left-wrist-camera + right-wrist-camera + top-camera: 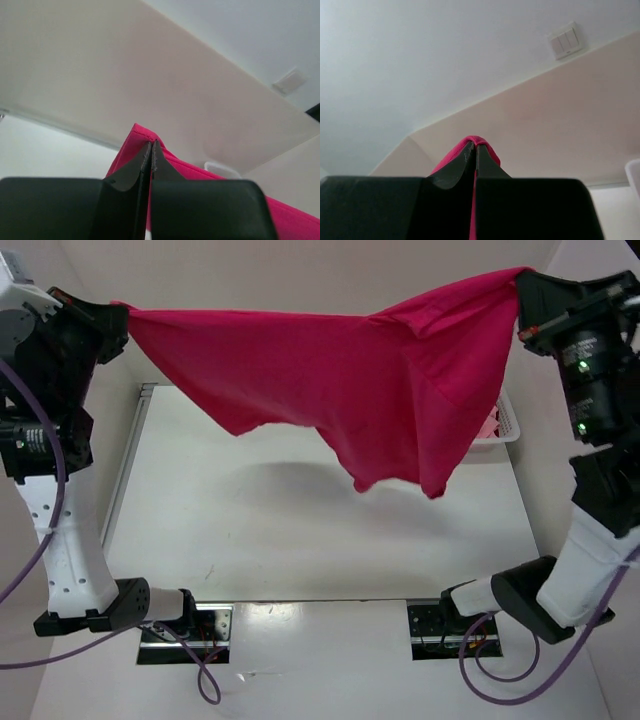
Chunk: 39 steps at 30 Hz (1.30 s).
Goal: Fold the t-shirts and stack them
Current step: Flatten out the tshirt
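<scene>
The bright crimson-magenta t-shirt (330, 380) hangs stretched high above the table between my two grippers, its lower part drooping toward the middle. My left gripper (122, 312) is shut on the shirt's left corner; the cloth (131, 145) wraps over its tips (151, 145) in the left wrist view. My right gripper (520, 285) is shut on the right corner; the cloth (490, 149) folds over its tips (475, 145) in the right wrist view. A bit of light pink cloth (489, 426) shows in the basket behind the shirt. The dark red shirt is out of view.
A white lattice basket (508, 420) stands at the right edge of the white table (300, 530), mostly hidden by the hanging shirt; its rim shows in the left wrist view (220, 167). White walls close in the left, back and right sides.
</scene>
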Motion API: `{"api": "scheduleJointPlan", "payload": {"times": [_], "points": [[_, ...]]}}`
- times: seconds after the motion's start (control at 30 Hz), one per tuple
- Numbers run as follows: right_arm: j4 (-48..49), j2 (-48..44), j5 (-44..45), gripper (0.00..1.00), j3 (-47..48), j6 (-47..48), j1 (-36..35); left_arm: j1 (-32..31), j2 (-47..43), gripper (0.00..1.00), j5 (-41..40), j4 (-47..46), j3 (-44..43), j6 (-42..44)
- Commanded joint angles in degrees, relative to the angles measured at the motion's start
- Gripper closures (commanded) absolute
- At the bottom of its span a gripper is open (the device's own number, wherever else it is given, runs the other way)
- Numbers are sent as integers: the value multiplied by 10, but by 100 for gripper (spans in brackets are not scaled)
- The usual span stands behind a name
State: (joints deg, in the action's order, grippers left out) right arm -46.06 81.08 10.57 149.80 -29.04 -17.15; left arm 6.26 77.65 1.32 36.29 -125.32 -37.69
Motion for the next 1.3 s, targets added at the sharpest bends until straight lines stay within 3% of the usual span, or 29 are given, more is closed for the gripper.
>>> {"api": "scheduleJointPlan", "payload": {"times": [0.0, 0.17, 0.3, 0.5, 0.67, 0.83, 0.93, 1.03, 1.07, 1.13, 1.23, 1.27], "points": [[26, 94, 32, 100, -38, 27, 17, 1, 20, 100, -27, -31, 65, 12], [33, 217, -67, 100, -48, 32, 74, 1, 52, 100, -27, -100, 198, -1], [31, 309, -62, 100, 13, 49, 79, 1, 107, 100, -20, -121, 231, -6], [58, 337, -62, 100, 88, 34, 79, 23, 171, 100, 31, -133, 149, -34], [112, 268, -82, 100, 104, -3, 79, 79, 171, 100, 83, -133, 72, -68], [120, 214, -87, 100, 78, -15, 79, 91, 160, 100, 90, -138, 26, -63], [91, 197, -92, 100, 13, -15, 79, 91, 152, 100, 90, -148, 55, -56], [104, 136, -108, 100, -164, -9, 79, 91, 113, 100, 90, -177, 170, -46], [126, 79, -108, 100, -303, -9, 79, 91, 101, 100, 83, -186, 207, -39], [166, 35, -114, 100, -416, -9, 79, 91, 63, 100, 76, -202, 319, -34], [159, -14, -114, 100, -624, -9, 84, 91, 16, 100, 71, -231, 428, -26], [159, -27, -114, 100, -666, -9, 84, 91, 5, 100, 63, -231, 500, -21]]}}
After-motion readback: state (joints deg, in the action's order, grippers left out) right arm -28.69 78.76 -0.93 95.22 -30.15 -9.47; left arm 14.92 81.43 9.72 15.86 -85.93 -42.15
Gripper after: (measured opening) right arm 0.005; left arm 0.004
